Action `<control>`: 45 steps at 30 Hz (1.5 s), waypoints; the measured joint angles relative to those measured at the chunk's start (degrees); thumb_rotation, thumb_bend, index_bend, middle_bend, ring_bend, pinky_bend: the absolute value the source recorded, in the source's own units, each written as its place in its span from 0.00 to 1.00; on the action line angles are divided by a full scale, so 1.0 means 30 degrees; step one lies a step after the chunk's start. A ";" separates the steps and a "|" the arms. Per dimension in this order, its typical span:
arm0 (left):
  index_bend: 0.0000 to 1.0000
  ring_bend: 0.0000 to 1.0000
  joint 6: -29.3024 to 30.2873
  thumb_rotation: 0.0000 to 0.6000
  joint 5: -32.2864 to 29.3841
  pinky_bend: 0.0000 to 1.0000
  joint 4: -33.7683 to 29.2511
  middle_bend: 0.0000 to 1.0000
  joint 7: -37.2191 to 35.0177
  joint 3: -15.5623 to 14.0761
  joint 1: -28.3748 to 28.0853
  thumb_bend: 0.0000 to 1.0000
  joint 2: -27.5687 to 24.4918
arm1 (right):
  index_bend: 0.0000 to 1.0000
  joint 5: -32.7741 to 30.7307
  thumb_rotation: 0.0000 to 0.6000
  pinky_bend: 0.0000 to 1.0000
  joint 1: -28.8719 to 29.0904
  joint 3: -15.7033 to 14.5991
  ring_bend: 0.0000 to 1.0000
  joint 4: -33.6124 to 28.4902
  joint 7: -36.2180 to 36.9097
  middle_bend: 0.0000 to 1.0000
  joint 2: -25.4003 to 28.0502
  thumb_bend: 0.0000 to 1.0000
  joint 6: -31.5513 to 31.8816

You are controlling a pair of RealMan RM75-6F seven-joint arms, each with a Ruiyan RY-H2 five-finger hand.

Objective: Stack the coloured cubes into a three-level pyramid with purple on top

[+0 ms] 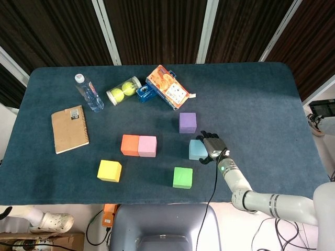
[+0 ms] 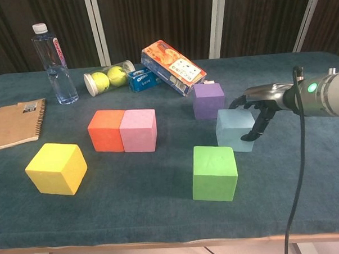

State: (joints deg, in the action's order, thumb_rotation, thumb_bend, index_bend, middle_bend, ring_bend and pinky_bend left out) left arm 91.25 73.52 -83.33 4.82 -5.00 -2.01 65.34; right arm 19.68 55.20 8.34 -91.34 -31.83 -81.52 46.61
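Observation:
Six cubes rest on the blue table. Orange (image 1: 130, 145) (image 2: 106, 130) and pink (image 1: 147, 146) (image 2: 138, 130) touch side by side. Yellow (image 1: 109, 170) (image 2: 56, 168) lies front left, green (image 1: 182, 177) (image 2: 214, 172) front centre, purple (image 1: 187, 122) (image 2: 208, 100) further back. The light blue cube (image 1: 196, 150) (image 2: 234, 130) stands between purple and green. My right hand (image 1: 212, 147) (image 2: 258, 107) is against its right side, fingers arched over the top rear edge, thumb down by the front face. The cube stays on the table. A fingertip of my left hand shows at the left edge of the head view.
At the back stand a water bottle (image 1: 88, 92) (image 2: 54, 63), a tube of tennis balls (image 1: 123, 90) (image 2: 106, 78), a small blue Oreo box (image 2: 141, 79) and an orange snack box (image 1: 167, 87) (image 2: 172, 65). A brown notebook (image 1: 69, 128) (image 2: 15, 123) lies at the left.

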 measured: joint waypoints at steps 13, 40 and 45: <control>0.06 0.00 -0.0539 1.00 0.0382 0.09 0.0201 0.00 -0.0082 0.0792 0.0524 0.06 0.0014 | 0.50 0.1192 1.00 0.00 -0.0226 0.0110 0.00 -0.0737 0.0930 0.00 -0.0018 0.24 0.1512; 0.06 0.00 -0.1527 1.00 0.0947 0.09 0.1046 0.00 -0.1209 0.1664 0.1057 0.06 0.0026 | 0.49 -0.3813 1.00 0.00 0.3714 0.1954 0.00 -0.0347 -0.1583 0.00 -0.2457 0.24 0.3203; 0.06 0.00 -0.1621 1.00 0.1087 0.09 0.1096 0.00 -0.1236 0.1751 0.1103 0.06 0.0049 | 0.49 -0.4097 1.00 0.00 0.3816 0.1913 0.00 0.0097 -0.1817 0.00 -0.2756 0.24 0.3240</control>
State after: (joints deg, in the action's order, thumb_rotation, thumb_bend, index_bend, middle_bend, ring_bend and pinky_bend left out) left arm 86.39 76.78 -80.04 1.11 0.25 1.30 65.49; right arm 7.39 66.64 14.08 -91.04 -37.28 -89.79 56.33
